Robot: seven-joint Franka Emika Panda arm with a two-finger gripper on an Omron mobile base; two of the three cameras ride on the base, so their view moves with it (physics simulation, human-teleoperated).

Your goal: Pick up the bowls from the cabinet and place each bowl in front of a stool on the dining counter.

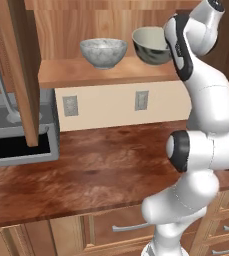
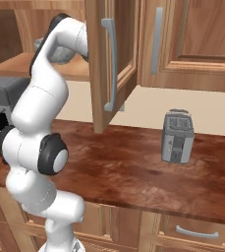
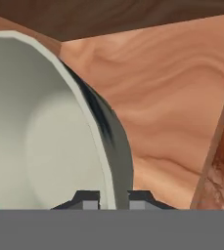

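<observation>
While its two tips sit one on each side of the rim, the claw [image 3: 114,199] pinches the dark bowl [image 3: 50,132]. That bowl [image 1: 151,46] sits on the cabinet shelf [image 1: 106,72], near the grey bowl [image 1: 103,52]. A door [image 2: 109,64] hangs open. Below lie the worktop [image 1: 86,165], an oven [image 1: 21,135] and a toaster [image 2: 178,137].

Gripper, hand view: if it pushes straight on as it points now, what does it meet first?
The dark green-grey bowl: its rim wall sits between the gripper jaws, so it would slide deeper along that wall, probably; depth is unclear.
</observation>
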